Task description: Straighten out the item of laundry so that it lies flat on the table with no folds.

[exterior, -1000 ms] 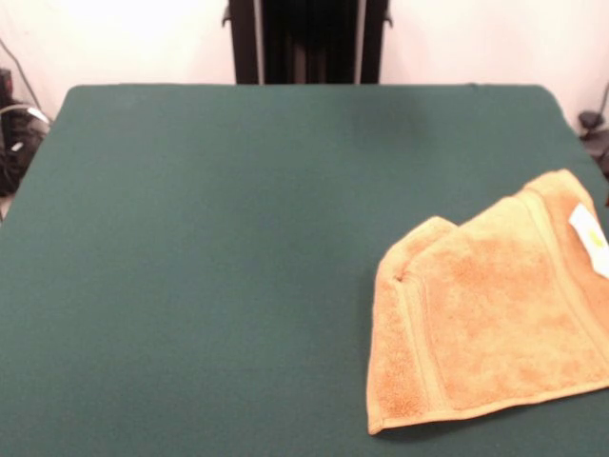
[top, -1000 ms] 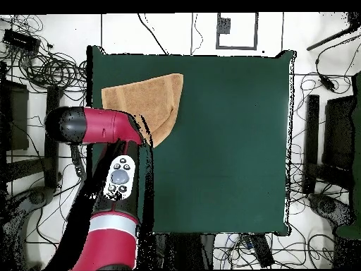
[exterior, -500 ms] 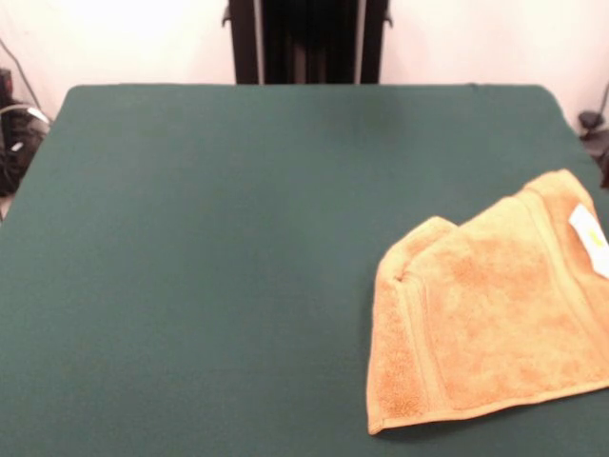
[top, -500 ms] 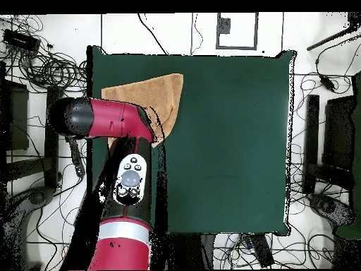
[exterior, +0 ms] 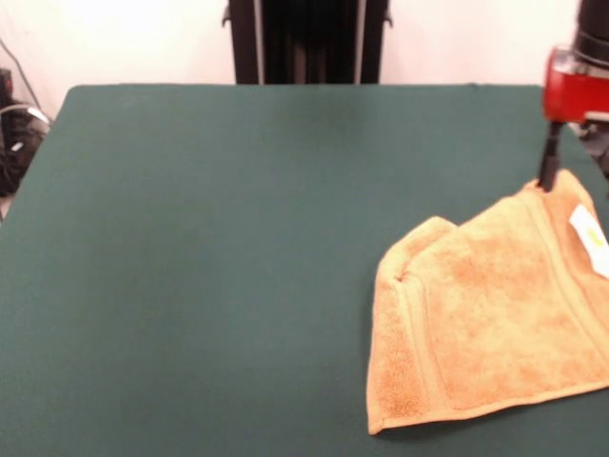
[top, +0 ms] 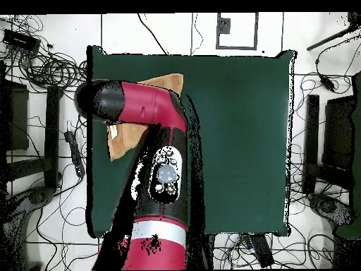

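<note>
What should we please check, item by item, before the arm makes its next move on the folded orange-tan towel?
1. Orange-tan terry-cloth hand towel lying flat: not ok; one side is folded over and it forms a rough four-sided shape.
2. Towel fully on the dark green felt-topped table: cannot tell; it runs past the front view's right edge.
3. Gripper over the towel: ok; its dark tip hangs at the far corner, by the woven band.
4. Tip touching the cloth: cannot tell.
5. Gripper open or shut: open.
6. White label with yellow print visible near that corner: ok.
</note>
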